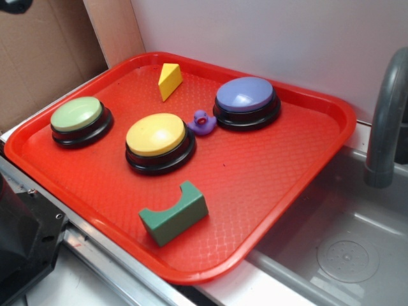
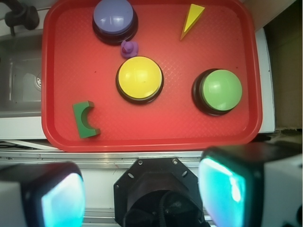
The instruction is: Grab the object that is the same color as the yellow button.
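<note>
You have a red tray (image 1: 299, 185) filling most of both views, and everything else sits on its textured floor. Take the yellow button (image 1: 156, 135) as your landmark: a large yellow dome on a black round base, close to the middle of the tray.

In the exterior view, the purple button (image 1: 245, 95) stands up and to the right of the yellow button, near the tray's far rim, and the pale green button (image 1: 77, 115) stands to its left, near the left rim. All 3 buttons are about the same size and sit well apart from each other.

Next in size is the green arch block (image 1: 174, 215), lying below the yellow button toward the near rim, its curved cut-out facing up and away from you, clear of the button's base.

The yellow wedge (image 1: 169, 81), the thing you are after, rests above the yellow button near the far rim, between the green and purple buttons but further back. It matches the landmark's color and touches nothing but the tray.

Smallest is the purple duck (image 1: 203, 122), just beside the yellow button's upper right edge, between it and the purple button.

In the wrist view the gripper (image 2: 151, 189) hangs outside the tray's near rim, its 2 fingers (image 2: 222, 187) spread wide with nothing between them.
</note>
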Controlling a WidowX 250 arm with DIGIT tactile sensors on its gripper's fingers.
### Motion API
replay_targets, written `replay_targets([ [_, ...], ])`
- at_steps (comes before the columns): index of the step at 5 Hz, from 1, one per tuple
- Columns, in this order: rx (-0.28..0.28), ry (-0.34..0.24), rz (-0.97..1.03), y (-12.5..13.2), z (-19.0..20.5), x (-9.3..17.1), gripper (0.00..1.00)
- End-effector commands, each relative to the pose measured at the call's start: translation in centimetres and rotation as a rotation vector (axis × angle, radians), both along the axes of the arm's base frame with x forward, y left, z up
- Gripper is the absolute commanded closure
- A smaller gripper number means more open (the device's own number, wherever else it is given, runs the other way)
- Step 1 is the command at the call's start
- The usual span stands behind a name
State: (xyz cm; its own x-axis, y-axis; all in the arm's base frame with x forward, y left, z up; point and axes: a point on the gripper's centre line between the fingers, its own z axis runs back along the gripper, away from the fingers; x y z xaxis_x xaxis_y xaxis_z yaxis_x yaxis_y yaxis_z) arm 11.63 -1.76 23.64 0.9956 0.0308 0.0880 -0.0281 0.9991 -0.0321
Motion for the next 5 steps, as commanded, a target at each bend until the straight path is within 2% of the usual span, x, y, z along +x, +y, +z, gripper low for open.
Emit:
replay_targets([
  [1, 0.000, 0.000, 0.000, 0.0, 0.0, 0.0, 0.00],
  [2, -0.014, -0.051, -0.005, 0.5, -1.1, 1.0, 0.00],
  [3, -0.004, -0.073, 0.038, 1.2, -2.4, 2.2, 0.00],
  [4, 0.031, -0.082, 0.139, 2.4, -4.1, 4.2, 0.00],
  [5, 0.015, -0.098, 0.244, 3.5, -5.9, 7.1, 0.00],
])
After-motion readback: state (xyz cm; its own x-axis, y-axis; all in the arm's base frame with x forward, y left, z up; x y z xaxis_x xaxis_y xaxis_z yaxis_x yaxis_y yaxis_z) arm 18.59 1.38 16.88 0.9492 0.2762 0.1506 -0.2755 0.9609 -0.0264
